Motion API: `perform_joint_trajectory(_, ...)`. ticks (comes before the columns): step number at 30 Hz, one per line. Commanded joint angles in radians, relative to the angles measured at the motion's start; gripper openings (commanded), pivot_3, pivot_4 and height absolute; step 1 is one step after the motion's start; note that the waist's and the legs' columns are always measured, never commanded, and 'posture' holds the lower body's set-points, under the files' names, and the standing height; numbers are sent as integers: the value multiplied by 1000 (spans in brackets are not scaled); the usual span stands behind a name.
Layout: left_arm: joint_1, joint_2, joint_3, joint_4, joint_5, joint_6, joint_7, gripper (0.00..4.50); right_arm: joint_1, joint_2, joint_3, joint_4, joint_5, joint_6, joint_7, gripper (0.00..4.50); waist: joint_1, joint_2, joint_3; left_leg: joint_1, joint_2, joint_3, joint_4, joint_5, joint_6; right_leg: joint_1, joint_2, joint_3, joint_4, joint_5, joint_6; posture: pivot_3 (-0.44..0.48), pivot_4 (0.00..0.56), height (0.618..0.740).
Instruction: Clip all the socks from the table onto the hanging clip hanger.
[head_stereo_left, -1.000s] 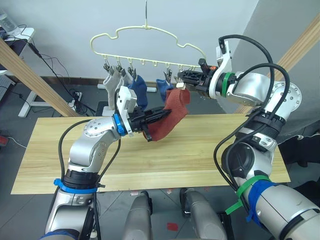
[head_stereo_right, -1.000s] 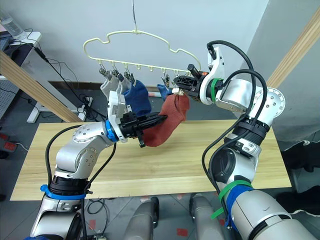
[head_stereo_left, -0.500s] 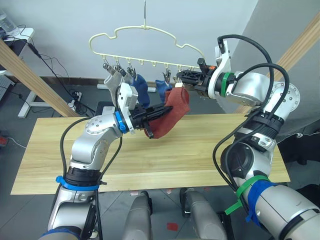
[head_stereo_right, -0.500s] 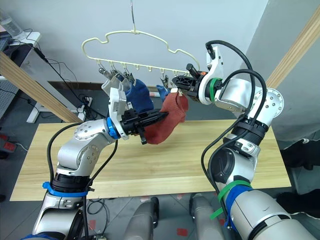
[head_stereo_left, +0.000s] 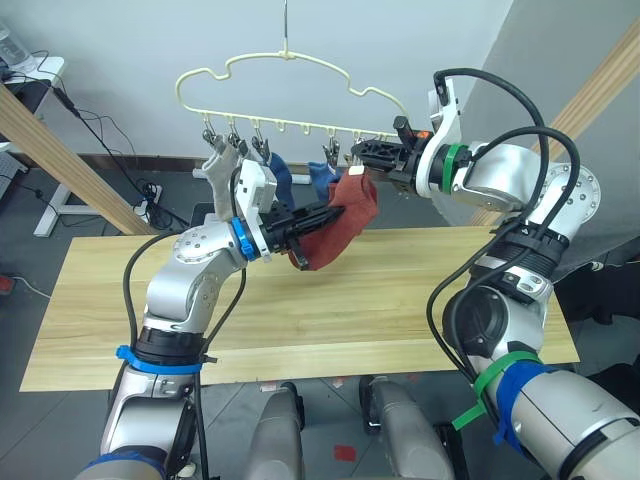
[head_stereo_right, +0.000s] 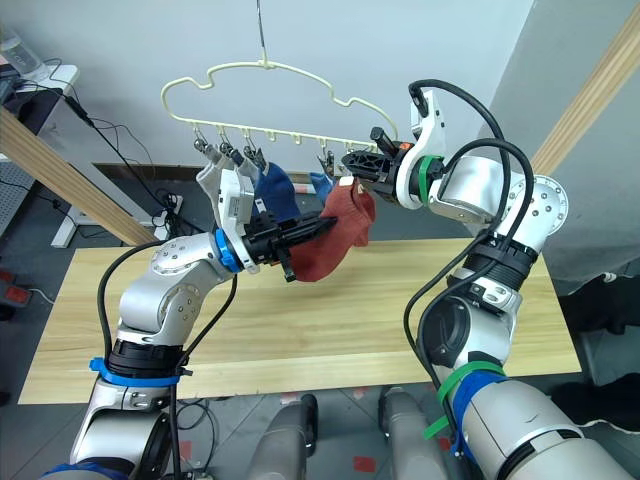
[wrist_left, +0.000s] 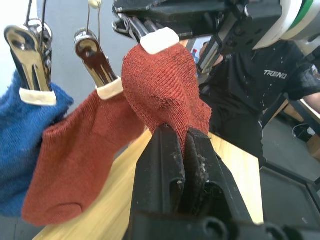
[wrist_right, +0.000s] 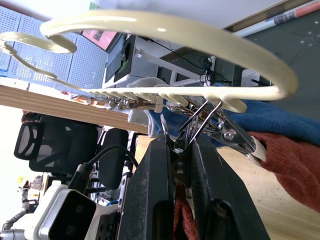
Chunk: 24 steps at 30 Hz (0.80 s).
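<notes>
My left claw pinches the rust-red knit sock above the light wooden plank counter. My right claw squeezes a small metal clip on the pale yellow cloud-shaped wire hanger. Grey, blue and red socks already clipped crowd the hanger's left side; the counter below lies bare.

Left gripper clamped on rust-red sock, sock bunched and draped below its fingers. Right gripper just above sock's top edge, at clip of clip hanger. Grey and blue socks hung behind left gripper. Table below both grippers.
</notes>
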Motion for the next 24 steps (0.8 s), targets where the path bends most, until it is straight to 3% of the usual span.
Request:
perform_joint_trajectory(1,-11,-4,15,-28,-6,-23,0,3,5,-14,34,-29,48,8,29,509,-1,0,0,0,0,0,0,0,0,0,0,0,0,0,0,-22,300,740)
perform_joint_trajectory(11,-14,-9,12,-29,-5,-27,-3,0,54,-46,85,-70,74,8,74,3860,0,0,0,0,0,0,0,0,0,0,0,0,0,0,0,-23,294,740)
perform_joint_trajectory(13,-19,-15,14,-27,-5,-23,7,0,102,-105,148,-139,67,8,112,4487,0,0,0,0,0,0,0,0,0,0,0,0,0,0,0,-23,294,740)
perform_joint_trajectory(14,-20,-17,15,-26,-5,-22,9,0,114,-122,167,-158,62,8,126,4487,4,0,0,0,0,0,0,0,0,0,0,0,0,0,0,-23,294,740)
perform_joint_trajectory(18,-32,-29,1,-1,2,-22,3,0,278,-362,410,-413,34,-28,384,4487,16,0,0,-1,-2,-1,1,0,0,0,-1,-1,-1,-1,2,-35,304,740)
perform_joint_trajectory(19,-37,-34,0,5,-7,-7,-1,582,310,-409,444,-453,15,-66,444,4500,16,0,0,-1,-2,0,1,0,0,1,-1,0,-2,-2,3,-41,305,740)
perform_joint_trajectory(24,-51,-32,8,51,-17,32,-17,1766,475,-581,569,-599,-116,-306,721,4500,10,0,0,0,0,0,2,0,0,1,1,0,-1,-3,5,-66,305,740)
